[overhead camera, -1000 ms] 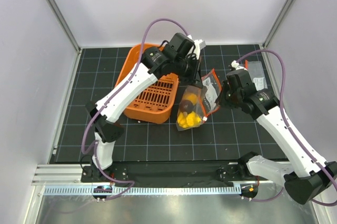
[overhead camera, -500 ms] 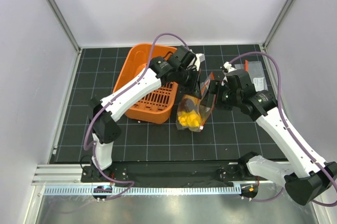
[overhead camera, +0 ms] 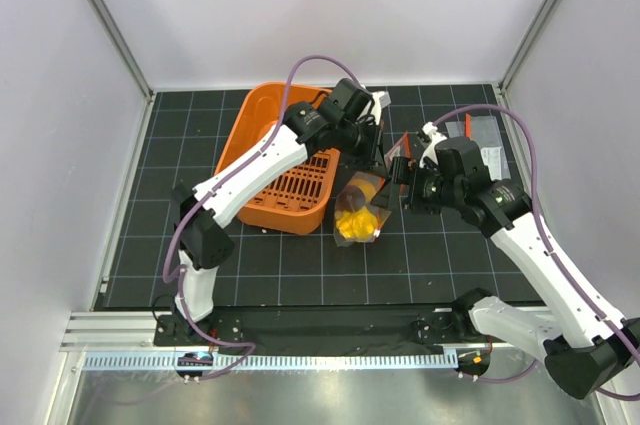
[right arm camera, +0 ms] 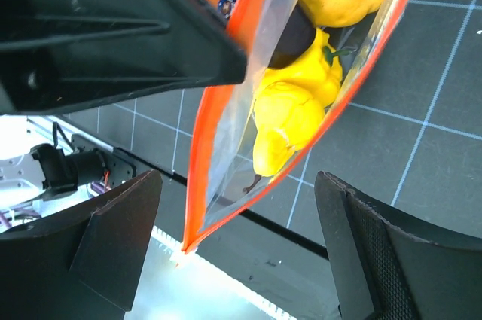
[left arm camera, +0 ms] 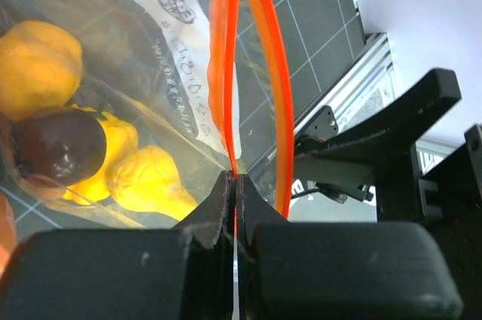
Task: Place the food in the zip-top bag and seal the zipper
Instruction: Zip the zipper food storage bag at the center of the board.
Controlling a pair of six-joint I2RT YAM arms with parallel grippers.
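on the black table (overhead camera: 260,255), a filled bag (overhead camera: 358,207) hangs ready for sealing

white walls close in a dark gridded table. an orange basket (overhead camera: 262,135) sits at the back left and a spare clear pouch (overhead camera: 480,130) lies far right, well apart from the work.

the bag hangs at mid-table beside the basket, its bottom resting on or just above the table; i cannot tell which. the food (left arm camera: 38,68) is already inside, yellow pieces and one dark brown round one, settled at the low end so the weight pulls the plastic straight.

the left gripper (left arm camera: 235,181) is clamped on one side of the zipper (left arm camera: 224,71), jaws tight together with the orange strip pinched between them. that looks like an anchor hold, keeping the mouth up and taut.

the right gripper (right arm camera: 237,181) is spread wide, holding nothing, one finger either side of the bag. a small white piece (right arm camera: 181,257) at the strip's end is likely the slider.

filling looks done. my guess is that the right gripper must close on that slider and run it along, and a slack strip could spoil the run.
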